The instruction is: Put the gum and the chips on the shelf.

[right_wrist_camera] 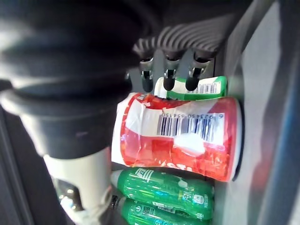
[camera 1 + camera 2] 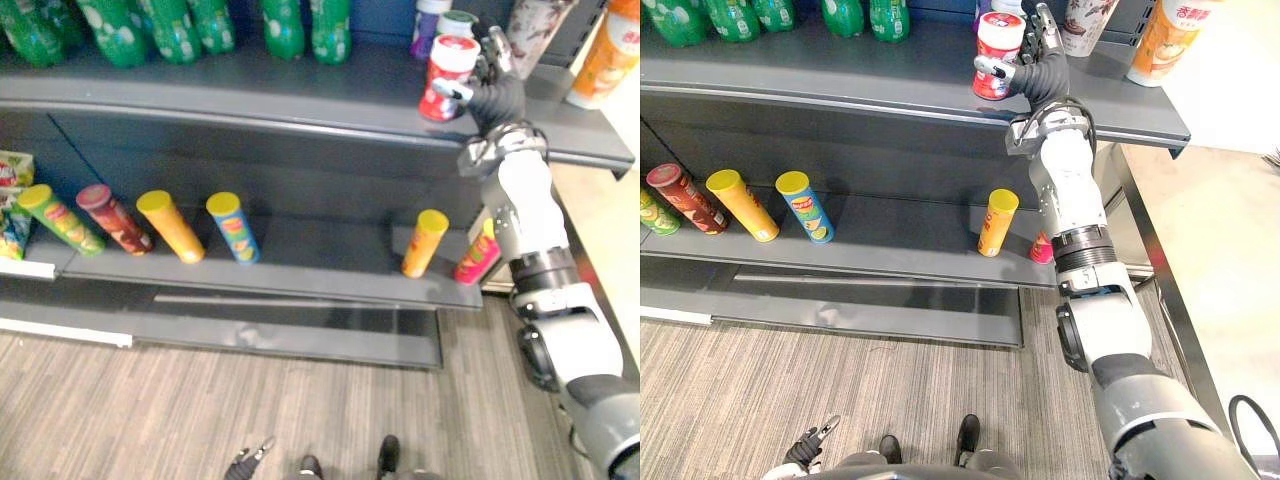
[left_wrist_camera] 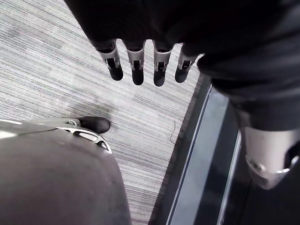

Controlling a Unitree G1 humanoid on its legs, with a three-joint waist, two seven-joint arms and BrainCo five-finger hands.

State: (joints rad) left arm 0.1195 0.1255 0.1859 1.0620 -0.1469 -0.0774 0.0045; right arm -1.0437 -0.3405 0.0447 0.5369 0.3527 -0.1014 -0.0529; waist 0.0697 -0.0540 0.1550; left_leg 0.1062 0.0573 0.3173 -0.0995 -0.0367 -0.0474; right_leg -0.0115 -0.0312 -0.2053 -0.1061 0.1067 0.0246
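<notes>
The gum (image 2: 448, 75) is a red tub with a white lid, standing upright on the upper shelf (image 2: 300, 95) near its right end. My right hand (image 2: 492, 88) is beside it on its right, fingers straight and pointing up past the tub (image 1: 178, 140), thumb (image 2: 990, 70) reaching toward its side. Nothing is clasped in that hand. A yellow-lidded orange chips tube (image 2: 425, 242) leans on the lower shelf (image 2: 300, 265), with a pink tube (image 2: 478, 258) next to it, partly behind my right arm. My left hand (image 3: 140, 65) hangs low over the floor, fingers straight and holding nothing.
Green bottles (image 2: 290, 25) line the back of the upper shelf; a purple tub (image 2: 430, 25) and a green-lidded tub (image 2: 458, 22) stand behind the gum, cups (image 2: 610, 55) to its right. Several more chips tubes (image 2: 170, 225) lean on the lower shelf's left half. Striped carpet (image 2: 200, 410) lies below.
</notes>
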